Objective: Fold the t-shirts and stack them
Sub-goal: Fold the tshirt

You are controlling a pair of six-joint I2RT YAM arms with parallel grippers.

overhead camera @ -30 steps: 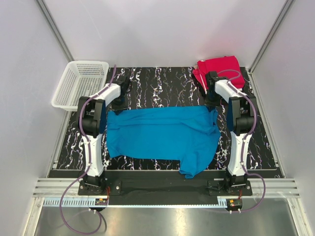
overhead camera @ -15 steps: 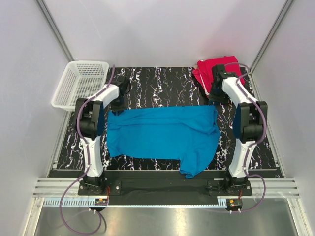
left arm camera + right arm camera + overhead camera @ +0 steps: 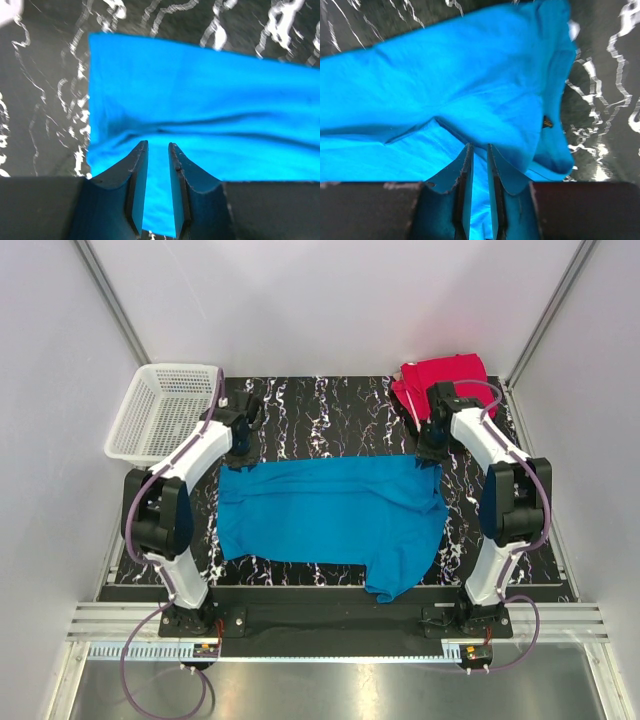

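on my right wrist feed the blue t-shirt (image 3: 445, 85) fills most of the view, rumpled, with a long crease running from the left edge toward the centre. its edge on the right is rolled into a thick fold, and a small dark mark (image 3: 547, 121) sits on that fold. the black, white-veined table (image 3: 605, 100) shows along the top and down the right side. the right gripper (image 3: 477, 146) sits at bottom centre, its fingers (image 3: 462, 182) narrowly parted, blue cloth showing in the slit.
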